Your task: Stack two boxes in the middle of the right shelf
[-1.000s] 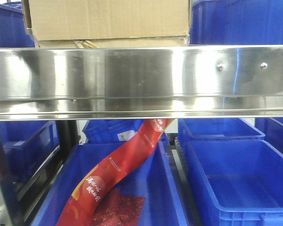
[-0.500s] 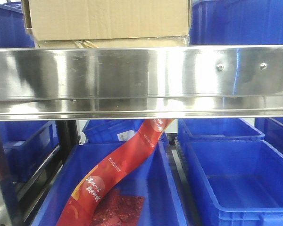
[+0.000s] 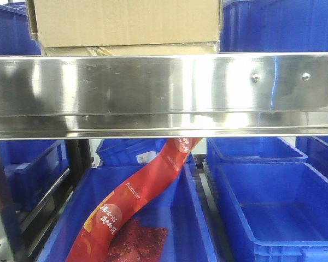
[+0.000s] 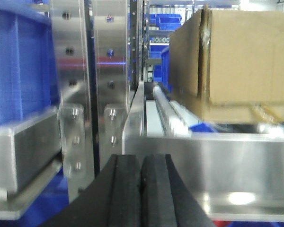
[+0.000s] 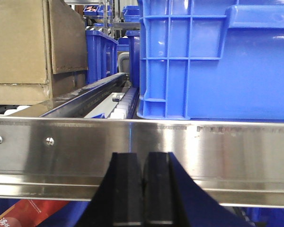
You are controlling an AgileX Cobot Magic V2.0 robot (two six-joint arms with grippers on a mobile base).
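A tan cardboard box [image 3: 126, 22] rests on a second box [image 3: 136, 49], of which only a thin strip shows above the steel shelf rail [image 3: 164, 93]. The left wrist view shows the same stack, with the upper box [image 4: 246, 52] over the lower box [image 4: 227, 112], to the upper right of my left gripper [image 4: 141, 163]. That gripper is shut and empty in front of the shelf rail [image 4: 236, 161]. My right gripper [image 5: 143, 163] is also shut and empty, low before the rail [image 5: 85, 142], with the boxes [image 5: 19, 47] at its upper left.
A blue bin [image 5: 213, 61] stands on the shelf just right of the boxes. Steel uprights [image 4: 80, 71] with bolts rise left of the stack. Below the rail are more blue bins [image 3: 273, 207], one holding a red banner [image 3: 136, 191].
Only the dark reflections on the shelf rail have shifted. The boxes and bins stay where they were.
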